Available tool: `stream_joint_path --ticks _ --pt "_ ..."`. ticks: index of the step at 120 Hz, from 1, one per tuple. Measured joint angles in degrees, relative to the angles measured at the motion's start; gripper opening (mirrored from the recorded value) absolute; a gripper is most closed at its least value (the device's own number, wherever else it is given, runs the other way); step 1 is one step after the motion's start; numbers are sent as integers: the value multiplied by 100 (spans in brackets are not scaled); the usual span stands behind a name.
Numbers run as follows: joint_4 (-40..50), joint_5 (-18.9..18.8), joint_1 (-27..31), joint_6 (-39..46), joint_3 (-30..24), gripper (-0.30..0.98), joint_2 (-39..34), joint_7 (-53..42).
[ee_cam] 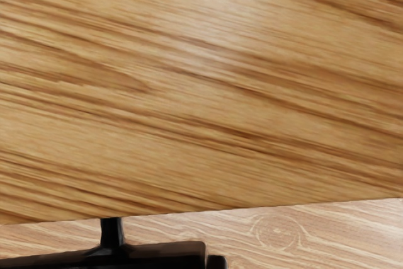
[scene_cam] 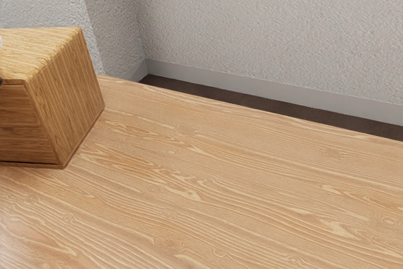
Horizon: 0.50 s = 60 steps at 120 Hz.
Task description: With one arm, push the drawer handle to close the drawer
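A rough, light grey wall [scene_cam: 271,23] with a paler smooth skirting board [scene_cam: 252,82] rises behind everything in the exterior view, turning a corner toward that view's left. At its foot runs a strip of dark brown floor [scene_cam: 283,110]. In front is a broad table [scene_cam: 239,187] of light, wavy-grained wood, its far edge slanting down toward the exterior view's right.

On the table, near the far edge at the exterior view's left, stands a boxy honey-brown wooden cabinet [scene_cam: 69,102], upright and cut off by the view's border. In the wrist view, its striped top lies below the camera, with pale tabletop past its straight edge.

Beyond that edge is the drawer's black handle [ee_cam: 112,234]: a short stem reaching out from the cabinet to a dark bar, roughly in line with the edge. How far the drawer stands open, if at all, cannot be told. A small black block [ee_cam: 217,262] sits just beside the bar's end.

Smallest are a pale sliver [scene_cam: 0,41] and a black sliver [scene_cam: 0,81] by the cabinet, at the exterior view's left border, too narrow to identify. Whether the gripper is spread or pressed together cannot be told.
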<state>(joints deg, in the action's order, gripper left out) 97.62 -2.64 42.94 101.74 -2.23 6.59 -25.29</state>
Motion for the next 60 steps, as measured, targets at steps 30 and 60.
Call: stream_joint_path --ticks 30,60 --pt "14 19 31 -55 0 -10 -322 30" --pt "-383 112 261 -1754 -61 18 -2037 -505"
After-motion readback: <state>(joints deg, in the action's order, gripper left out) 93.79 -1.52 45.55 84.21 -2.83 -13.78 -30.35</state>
